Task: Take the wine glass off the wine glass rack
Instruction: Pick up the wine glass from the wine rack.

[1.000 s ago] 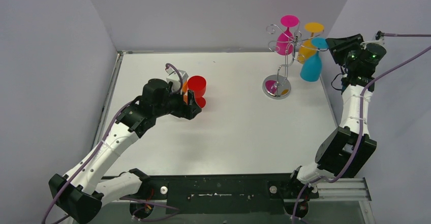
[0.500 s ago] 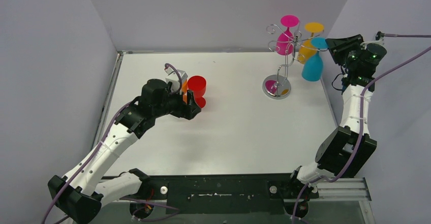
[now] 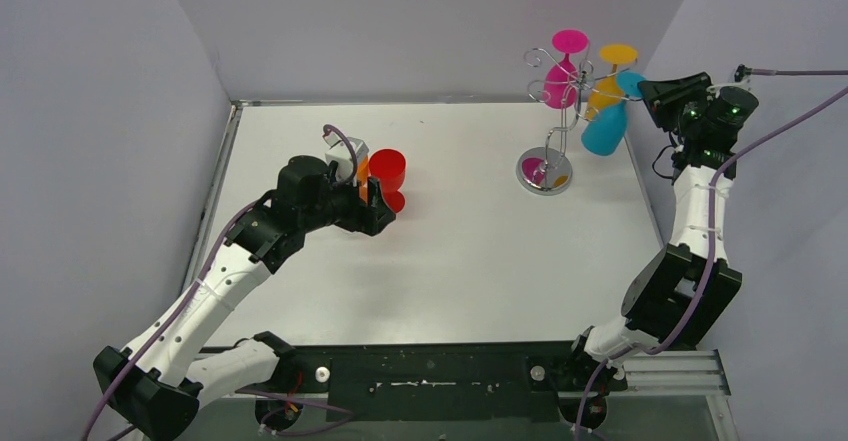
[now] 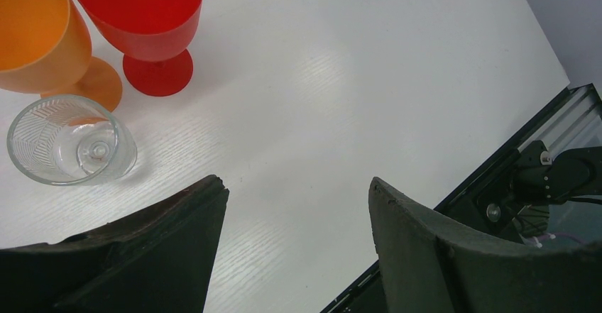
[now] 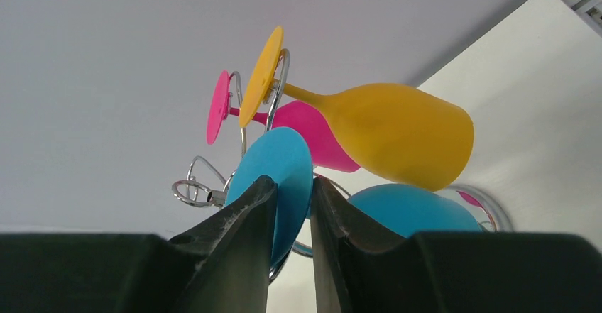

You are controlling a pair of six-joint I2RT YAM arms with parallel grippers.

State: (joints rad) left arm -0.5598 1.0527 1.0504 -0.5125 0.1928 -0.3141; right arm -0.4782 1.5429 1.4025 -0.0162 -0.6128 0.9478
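Note:
The silver wire wine glass rack (image 3: 556,101) stands at the far right on its round disc base (image 3: 545,172). A pink glass (image 3: 563,71), a yellow glass (image 3: 607,86) and a blue wine glass (image 3: 604,131) hang upside down from its arms. My right gripper (image 3: 650,91) is shut on the blue glass's round foot (image 5: 280,174), and the blue bowl (image 5: 415,210) tilts out to the left. The yellow glass (image 5: 387,132) and pink glass (image 5: 305,132) hang just behind. My left gripper (image 4: 294,189) is open and empty above the table, beside a red glass (image 3: 388,176).
A red glass (image 4: 145,25), an orange glass (image 4: 42,40) and a clear glass (image 4: 71,139) sit mid-left on the white table (image 3: 450,261). Grey walls close in the back and both sides. A black rail (image 3: 440,376) runs along the near edge.
The right gripper has shifted slightly and the blue glass's bowl has swung up and to the left. The left arm has not moved.

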